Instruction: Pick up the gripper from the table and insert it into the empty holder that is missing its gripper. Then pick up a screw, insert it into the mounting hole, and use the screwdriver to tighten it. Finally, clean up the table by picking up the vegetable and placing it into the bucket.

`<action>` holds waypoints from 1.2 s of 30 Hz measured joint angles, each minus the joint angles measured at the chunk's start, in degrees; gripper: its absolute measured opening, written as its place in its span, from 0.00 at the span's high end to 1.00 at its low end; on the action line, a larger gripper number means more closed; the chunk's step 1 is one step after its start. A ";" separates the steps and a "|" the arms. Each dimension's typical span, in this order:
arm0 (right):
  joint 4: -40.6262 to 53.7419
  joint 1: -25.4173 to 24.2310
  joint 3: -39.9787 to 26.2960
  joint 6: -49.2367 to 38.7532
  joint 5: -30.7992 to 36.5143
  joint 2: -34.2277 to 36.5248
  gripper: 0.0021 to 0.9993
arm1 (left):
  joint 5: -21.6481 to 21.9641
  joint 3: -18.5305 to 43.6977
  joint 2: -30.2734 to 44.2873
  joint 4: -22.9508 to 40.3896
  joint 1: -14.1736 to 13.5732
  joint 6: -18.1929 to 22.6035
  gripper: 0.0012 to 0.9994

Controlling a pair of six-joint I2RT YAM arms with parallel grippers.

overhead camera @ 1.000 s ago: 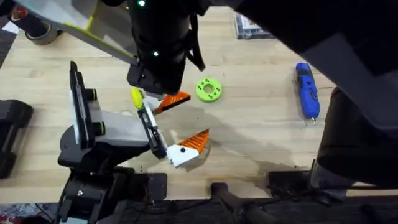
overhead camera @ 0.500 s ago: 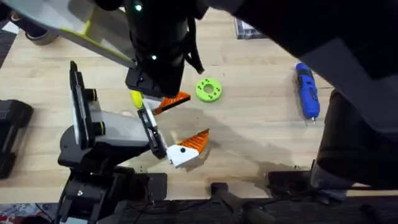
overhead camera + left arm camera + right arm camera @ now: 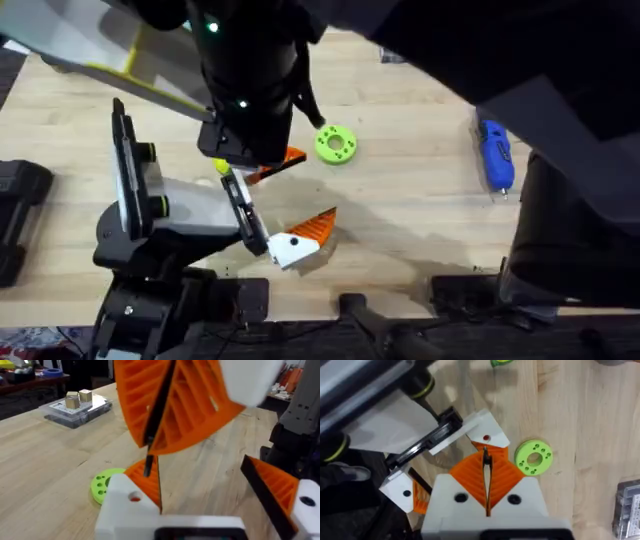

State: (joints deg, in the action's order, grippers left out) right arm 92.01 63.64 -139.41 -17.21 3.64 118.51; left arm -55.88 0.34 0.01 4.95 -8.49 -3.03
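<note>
right end effector (image 3: 486,491) pads shut beside the gripper (image 3: 485,430)

Both arms are black and grey in the overhead view; the one over the table centre carries two small green lights and a dark cable along its side; the right gripper (image 3: 486,491) has white finger bodies with round screw holes and orange ribbed pads (image 3: 502,477); the left gripper (image 3: 210,485) looks alike, though its near finger is blurred.
</note>
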 joint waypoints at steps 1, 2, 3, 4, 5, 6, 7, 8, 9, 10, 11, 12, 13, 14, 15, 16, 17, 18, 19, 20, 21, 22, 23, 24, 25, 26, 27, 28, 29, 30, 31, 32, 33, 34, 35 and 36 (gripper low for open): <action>0.15 0.00 0.00 0.00 0.00 0.07 0.99 | 0.00 0.00 -0.02 0.00 0.00 0.00 0.01; 0.23 0.00 0.00 0.00 0.00 0.13 0.99 | 0.00 0.00 -0.02 0.00 0.00 0.00 0.01; 0.22 0.00 0.00 0.00 0.00 0.27 0.99 | 0.00 0.00 0.00 0.00 0.00 0.00 0.01; 0.23 0.00 0.00 0.00 0.00 0.42 0.99 | 0.00 0.00 0.00 0.00 0.00 0.00 0.01; 0.24 0.00 0.00 0.00 0.00 0.61 0.99 | 0.02 0.00 0.00 0.00 0.00 0.00 0.01; 0.24 0.00 0.00 0.00 0.00 0.75 0.99 | 0.02 0.00 0.00 0.00 0.00 0.00 0.01; 0.24 0.00 0.00 -0.02 -0.02 0.86 0.99 | 0.00 0.00 -0.02 0.00 0.00 0.00 0.01; 0.24 0.00 0.00 -0.02 -0.01 0.97 0.99 | 0.00 0.00 -0.01 0.00 0.00 0.00 0.01; 0.24 0.00 0.00 -0.02 0.00 1.02 0.99 | 0.00 0.00 -0.02 0.00 0.00 0.00 0.01; 0.24 0.00 0.00 -0.02 0.00 1.03 0.99 | 0.00 0.00 -0.01 0.00 0.00 0.00 0.01; 0.24 0.00 0.00 -0.02 0.00 1.03 0.99 | 0.00 0.00 0.00 0.00 0.00 0.00 0.01; 0.24 0.00 0.00 -0.02 0.00 1.03 0.99 | 0.00 0.00 0.00 0.00 0.00 0.00 0.01; 0.24 0.00 0.00 -0.02 0.00 1.03 0.99 | 0.00 0.00 0.00 0.00 0.00 0.00 0.01; 0.24 0.00 0.00 -0.02 0.00 1.03 0.99 | 0.00 0.00 0.00 0.00 0.00 0.00 0.01; 0.24 0.00 0.01 -0.02 0.00 1.03 0.99 | 0.00 0.00 0.00 0.00 0.00 0.00 0.01; 0.24 0.00 0.02 -0.02 0.00 1.03 0.99 | 0.00 0.00 0.00 0.00 0.00 0.00 0.01; 0.24 0.00 0.02 -0.02 0.00 1.03 0.99 | 0.00 0.00 0.00 0.00 0.00 0.00 0.01; 0.21 0.00 0.08 -0.02 0.00 1.03 0.99 | 0.00 0.00 0.00 0.00 0.00 0.00 0.01; 0.16 0.00 0.15 -0.02 0.00 1.03 0.99 | 0.01 0.00 0.00 0.00 0.00 0.00 0.01; 0.12 0.00 0.23 -0.02 -0.01 1.03 0.99 | 0.01 0.00 0.00 0.00 0.00 0.00 0.01; 0.06 0.00 0.33 -0.02 -0.01 1.03 0.99 | 0.00 0.00 0.00 0.00 0.00 0.00 0.01; -0.01 0.00 0.43 -0.02 0.00 1.03 0.99 | 0.00 0.00 -0.01 0.00 0.00 0.00 0.01; -0.15 0.00 0.50 -0.02 0.00 1.03 0.99 | 0.00 0.00 -0.01 0.00 0.00 0.00 0.01; -0.25 0.00 0.52 -0.02 0.00 1.03 0.99 | 0.00 0.00 -0.01 0.00 0.00 0.00 0.01; -0.26 0.00 0.52 -0.02 -0.01 1.03 0.99 | 0.01 0.00 -0.01 0.00 0.00 0.00 0.01; -0.26 0.00 0.52 -0.01 -0.01 1.03 0.99 | 0.01 0.00 0.00 0.00 0.00 0.00 0.01; -0.26 0.00 0.52 -0.01 0.00 1.03 0.99 | 0.00 0.00 0.00 0.00 0.00 0.00 0.01; -0.26 0.00 0.52 -0.02 0.00 1.03 0.99 | 0.00 0.00 0.00 0.00 0.00 0.00 0.01; -0.26 0.00 0.52 -0.02 -0.01 1.03 0.99 | 0.00 0.00 0.00 0.00 0.00 0.00 0.01; -0.25 0.00 0.52 -0.02 -0.01 1.03 0.99 | 0.00 0.00 0.00 0.00 0.00 0.00 0.01; -0.26 0.00 0.52 -0.02 0.00 1.03 0.99 | 0.00 0.00 0.00 0.00 0.00 0.00 0.01; -0.26 0.00 0.52 -0.01 -0.01 1.03 0.99 | 0.00 0.00 0.00 0.00 0.00 0.00 0.01; -0.26 0.00 0.54 -0.01 -0.01 1.03 0.99 | 0.00 0.00 0.00 0.00 0.00 0.00 0.01; -0.26 0.00 0.55 -0.02 -0.01 1.03 0.99 | 0.00 0.00 0.00 0.00 0.00 0.00 0.01; -0.26 0.00 0.55 -0.02 -0.01 1.03 0.99 | 0.00 0.00 0.00 0.00 0.00 0.00 0.01; -0.29 0.00 0.55 -0.02 0.00 1.03 0.99 | 0.00 0.00 0.00 0.00 0.00 0.00 0.01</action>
State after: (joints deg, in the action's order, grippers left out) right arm 91.72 63.64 -138.87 -17.23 3.64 119.55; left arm -55.88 0.34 0.01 4.95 -8.49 -3.03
